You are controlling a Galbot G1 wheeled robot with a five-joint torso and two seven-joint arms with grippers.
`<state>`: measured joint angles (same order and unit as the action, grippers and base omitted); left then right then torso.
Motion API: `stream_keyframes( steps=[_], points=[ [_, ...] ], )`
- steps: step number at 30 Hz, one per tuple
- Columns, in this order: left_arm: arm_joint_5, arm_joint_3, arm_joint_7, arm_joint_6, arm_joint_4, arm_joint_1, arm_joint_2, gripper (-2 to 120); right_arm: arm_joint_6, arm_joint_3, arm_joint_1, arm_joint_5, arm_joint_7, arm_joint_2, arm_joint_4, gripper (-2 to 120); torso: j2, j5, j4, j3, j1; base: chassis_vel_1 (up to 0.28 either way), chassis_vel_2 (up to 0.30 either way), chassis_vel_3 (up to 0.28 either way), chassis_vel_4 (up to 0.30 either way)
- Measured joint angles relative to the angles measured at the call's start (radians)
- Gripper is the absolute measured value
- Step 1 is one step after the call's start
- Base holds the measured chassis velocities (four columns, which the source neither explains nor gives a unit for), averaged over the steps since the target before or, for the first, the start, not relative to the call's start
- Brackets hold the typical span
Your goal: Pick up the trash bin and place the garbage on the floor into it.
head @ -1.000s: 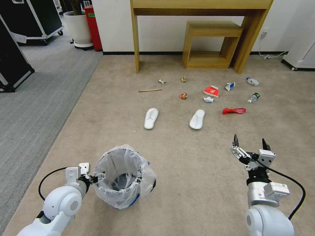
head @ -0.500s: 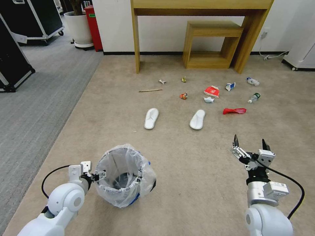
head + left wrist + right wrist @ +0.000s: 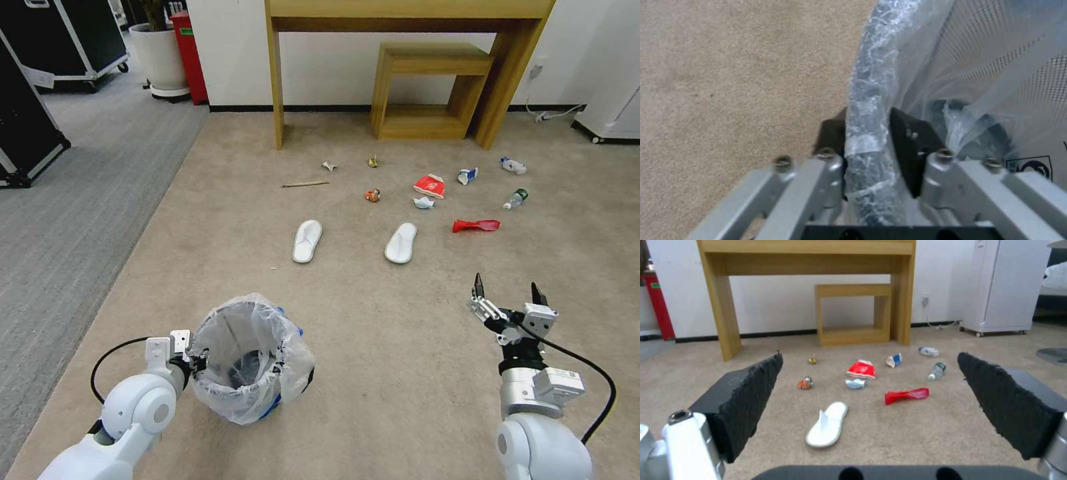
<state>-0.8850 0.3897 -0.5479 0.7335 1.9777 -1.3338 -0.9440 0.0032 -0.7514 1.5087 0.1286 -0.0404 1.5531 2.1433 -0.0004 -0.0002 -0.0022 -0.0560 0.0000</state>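
In the left wrist view the two black fingers (image 3: 907,143) pinch the bag-wrapped rim of the trash bin (image 3: 871,110), one finger on the outside of the rim and one inside, against the translucent liner. From the head view, the left gripper (image 3: 195,361) sits at the bin's left edge, and the trash bin (image 3: 250,357) stands upright on the beige carpet (image 3: 373,347) near the robot, with blue showing under the bag at its lower right. The right gripper (image 3: 507,290) hangs in the air over bare carpet well to the right of the bin, its fingers spread wide and holding nothing. Beyond both grippers, the garbage lies scattered on the carpet before a wooden table (image 3: 400,13): two white slippers (image 3: 307,241), a wooden stick (image 3: 305,184), a red-white paper carton (image 3: 429,186), a crushed red plastic bottle (image 3: 475,225), a clear bottle with a green label (image 3: 515,199), a blue-white wrapper (image 3: 467,176), and a few smaller scraps between them.
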Motion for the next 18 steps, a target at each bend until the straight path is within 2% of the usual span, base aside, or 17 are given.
stream_keyframes(
  steps=[2, 4, 7, 18],
  points=[
    [0.0, 0.0, 0.0, 0.0, 0.0, -0.001, 0.0, 19, 0.0, 0.0, 0.0, 0.0, 0.0, 0.0, 0.0, 100, 0.0, 0.0, 0.0, 0.0, 0.0, 0.0, 0.0, 0.0, 0.0],
    [-0.001, 0.003, 0.004, 0.0, 0.006, -0.006, -0.003, 7, -0.004, 0.002, 0.0, 0.001, 0.0, 0.0, 0.0, 100, 0.0, 0.0, 0.0, 0.0, 0.0, 0.0, 0.0, 0.0, 0.0],
    [-0.003, 0.013, 0.011, 0.001, 0.016, -0.012, -0.012, 3, -0.013, 0.007, 0.002, 0.006, -0.002, -0.001, 0.001, 100, 0.0, -0.0003, 0.0, 0.0, 0.0, 0.0, 0.0, 0.0, 0.0],
    [-0.014, 0.11, 0.04, 0.007, 0.097, -0.056, -0.063, 0, -0.038, 0.017, 0.01, 0.017, -0.008, -0.016, 0.005, 100, 0.0, -0.0001, 0.0001, 0.0, 0.0, 0.0, 0.0, 0.0, 0.0]
  ],
)
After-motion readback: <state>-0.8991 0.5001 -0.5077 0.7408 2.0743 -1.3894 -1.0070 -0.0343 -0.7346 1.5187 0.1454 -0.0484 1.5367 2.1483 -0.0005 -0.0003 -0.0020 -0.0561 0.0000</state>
